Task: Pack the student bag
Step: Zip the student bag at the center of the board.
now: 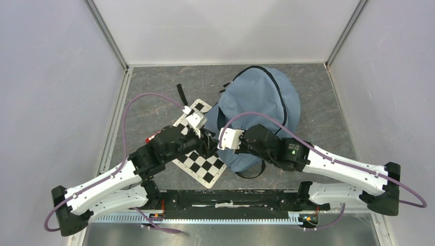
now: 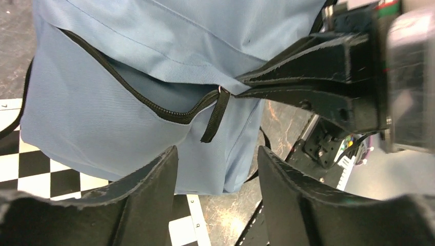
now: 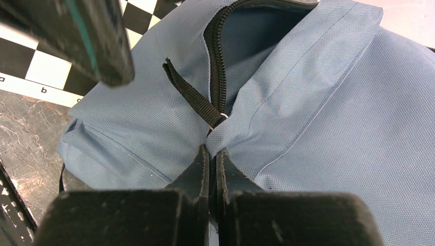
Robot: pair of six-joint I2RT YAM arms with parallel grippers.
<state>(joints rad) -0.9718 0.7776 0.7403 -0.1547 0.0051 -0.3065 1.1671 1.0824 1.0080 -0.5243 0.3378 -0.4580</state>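
Matt grey-blue woven cloth makes up the bag, its pull black ribbed webbing. The right gripper has rough-edged fingers of matt black plastic. At the bag's 8 o'clock, a smooth printed board lies on the marbled, faintly glossy table.

One student bag, one checkerboard

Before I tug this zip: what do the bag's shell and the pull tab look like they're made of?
Student bag: looks like woven synthetic cloth, matte dusty blue; a fine weave grain shows and it folds softly. Pull tab: black ribbed webbing, probably nylon, matte, with a slightly frayed cut end.
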